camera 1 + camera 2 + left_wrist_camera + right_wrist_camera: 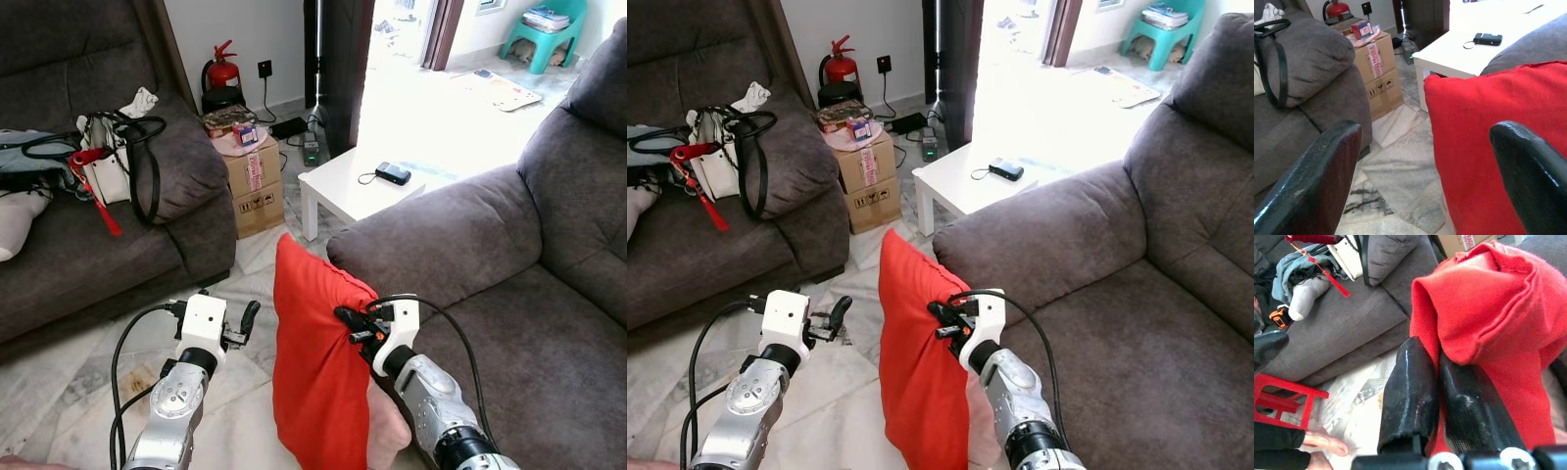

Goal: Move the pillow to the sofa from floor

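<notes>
Nearest, the right gripper (345, 321) pinches a fold of the soft red fabric pillow (318, 372), which hangs upright off the marble floor (78, 377), against the front of the grey upholstered sofa (509, 323). Beside it, the left gripper (245, 321) hovers with its fingers spread, holding nothing. To do this well, I would lift until the pillow's lower edge passes the seat front, then swing right over the cushion. Beyond stands a white low table (343, 186).
</notes>
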{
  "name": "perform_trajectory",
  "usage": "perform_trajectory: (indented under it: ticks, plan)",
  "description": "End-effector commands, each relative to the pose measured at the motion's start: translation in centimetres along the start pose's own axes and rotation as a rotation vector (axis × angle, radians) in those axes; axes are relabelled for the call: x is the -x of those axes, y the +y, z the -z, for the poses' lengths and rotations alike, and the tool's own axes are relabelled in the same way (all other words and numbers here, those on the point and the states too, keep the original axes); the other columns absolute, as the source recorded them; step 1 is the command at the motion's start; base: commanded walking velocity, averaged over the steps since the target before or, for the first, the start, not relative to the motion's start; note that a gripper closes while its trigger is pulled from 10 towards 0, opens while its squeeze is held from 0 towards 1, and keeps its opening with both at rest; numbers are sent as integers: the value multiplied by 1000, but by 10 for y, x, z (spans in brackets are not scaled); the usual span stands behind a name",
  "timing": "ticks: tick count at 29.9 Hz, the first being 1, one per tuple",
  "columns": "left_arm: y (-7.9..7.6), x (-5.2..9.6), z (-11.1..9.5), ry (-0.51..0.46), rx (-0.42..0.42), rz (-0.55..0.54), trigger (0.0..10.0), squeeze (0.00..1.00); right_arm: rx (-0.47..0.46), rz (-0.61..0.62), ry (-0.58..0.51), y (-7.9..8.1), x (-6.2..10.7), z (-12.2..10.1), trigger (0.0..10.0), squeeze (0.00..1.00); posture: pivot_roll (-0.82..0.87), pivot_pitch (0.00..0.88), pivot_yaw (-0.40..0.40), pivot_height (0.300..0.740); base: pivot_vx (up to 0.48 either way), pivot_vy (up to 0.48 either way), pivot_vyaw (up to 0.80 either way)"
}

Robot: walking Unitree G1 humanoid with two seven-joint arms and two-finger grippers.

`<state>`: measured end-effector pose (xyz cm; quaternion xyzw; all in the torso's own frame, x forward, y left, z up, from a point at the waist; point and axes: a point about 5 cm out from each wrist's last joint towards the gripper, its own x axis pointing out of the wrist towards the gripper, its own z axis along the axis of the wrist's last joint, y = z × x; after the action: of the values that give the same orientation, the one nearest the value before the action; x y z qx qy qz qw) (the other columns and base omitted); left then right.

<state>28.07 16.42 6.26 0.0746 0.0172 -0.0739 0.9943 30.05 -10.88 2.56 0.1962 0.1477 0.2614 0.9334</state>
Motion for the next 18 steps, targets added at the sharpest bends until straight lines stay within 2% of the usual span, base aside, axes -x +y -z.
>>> perform_trajectory:
  ticks: [1, 14, 18]
  plan:
    - [0, 2, 5, 13, 15, 3, 10000, 0, 55, -29, -92, 5, -9, -23, 10000, 0, 89, 63, -14, 740, -289, 0, 0]
    - [-2, 2, 5, 8, 14, 0, 10000, 0, 63, 8, -88, 0, -7, -22, 10000, 0, 77, 47, -20, 740, -293, 0, 0]
    - [-1, 1, 6, 17, 10, -11, 10000, 0, 63, 18, -92, -1, -7, -22, 10000, 0, 75, 39, -21, 740, 0, 0, 0]
